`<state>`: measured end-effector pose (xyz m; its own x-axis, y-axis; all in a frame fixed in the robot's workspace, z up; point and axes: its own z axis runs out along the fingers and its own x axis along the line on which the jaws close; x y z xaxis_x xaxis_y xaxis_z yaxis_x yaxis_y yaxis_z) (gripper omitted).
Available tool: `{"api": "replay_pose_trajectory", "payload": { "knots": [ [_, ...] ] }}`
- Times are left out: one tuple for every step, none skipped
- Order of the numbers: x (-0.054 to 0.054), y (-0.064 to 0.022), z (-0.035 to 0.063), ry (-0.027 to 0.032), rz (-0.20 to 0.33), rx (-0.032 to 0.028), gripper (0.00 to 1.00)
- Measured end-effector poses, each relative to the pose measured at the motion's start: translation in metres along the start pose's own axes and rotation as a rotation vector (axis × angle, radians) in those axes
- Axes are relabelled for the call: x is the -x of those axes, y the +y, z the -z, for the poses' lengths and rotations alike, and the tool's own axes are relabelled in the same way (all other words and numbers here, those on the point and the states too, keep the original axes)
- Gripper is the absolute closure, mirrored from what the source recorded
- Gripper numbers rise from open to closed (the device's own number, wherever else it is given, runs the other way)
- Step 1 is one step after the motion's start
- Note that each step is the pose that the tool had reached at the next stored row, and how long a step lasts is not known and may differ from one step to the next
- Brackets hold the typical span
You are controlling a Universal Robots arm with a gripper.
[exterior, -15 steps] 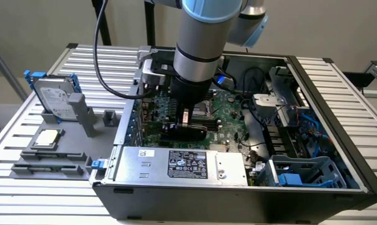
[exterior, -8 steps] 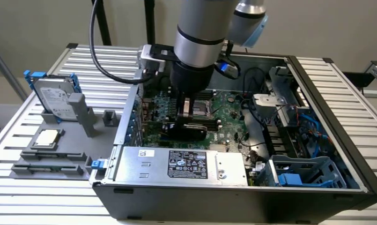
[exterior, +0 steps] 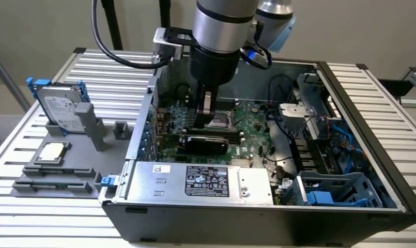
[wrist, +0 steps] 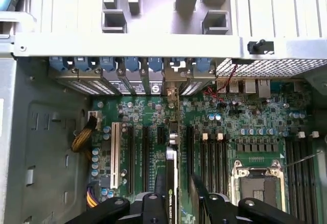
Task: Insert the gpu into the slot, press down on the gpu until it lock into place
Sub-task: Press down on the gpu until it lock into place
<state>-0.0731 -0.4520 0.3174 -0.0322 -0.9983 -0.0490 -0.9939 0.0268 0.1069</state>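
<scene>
- The gripper (exterior: 206, 116) hangs inside the open computer case (exterior: 373, 150), directly over the gpu (exterior: 204, 143). In the wrist view its black fingers (wrist: 153, 206) flank the card's top edge (wrist: 171, 188); whether they clamp it or merely bracket it, I cannot tell.
- The gpu stands on edge on the motherboard (exterior: 252, 137), at about 6 o'clock from the gripper in the exterior view, its black shroud facing the power supply (exterior: 201, 181). It appears to sit at the slot, which is hidden beneath it; full seating cannot be confirmed.
- Handling judgement: the card looks light and stiff, but its board edge and connector fingers are fragile. Hold belongs on the shroud's long top edge, near mid-length, so that downward pressure spreads evenly and the card does not tilt.
- Beyond the card, at 12 o'clock in the wrist view, blue retainer clips (wrist: 133, 63) line the rear brackets.
- Outside the case, on the counter (exterior: 56, 217), a hard drive (exterior: 61, 111) stands in a grey fixture.
</scene>
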Motion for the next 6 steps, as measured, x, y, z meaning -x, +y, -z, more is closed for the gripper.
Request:
{"api": "replay_pose_trajectory", "payload": {
  "knots": [
    [0.0000, 0.0000, 0.0000, 0.0000, 0.000, 0.0000, 0.66],
    [0.0000, 0.0000, 0.0000, 0.0000, 0.000, 0.0001, 0.66],
    [0.0000, 0.0000, 0.0000, 0.0000, 0.000, 0.0001, 0.66],
    [0.0000, 0.0000, 0.0000, 0.0000, 0.000, 0.0000, 0.66],
    [0.0000, 0.0000, 0.0000, 0.0001, 0.000, 0.0001, 0.66],
    [0.0000, 0.0000, 0.0000, 0.0001, 0.000, 0.0000, 0.66]
  ]
}}
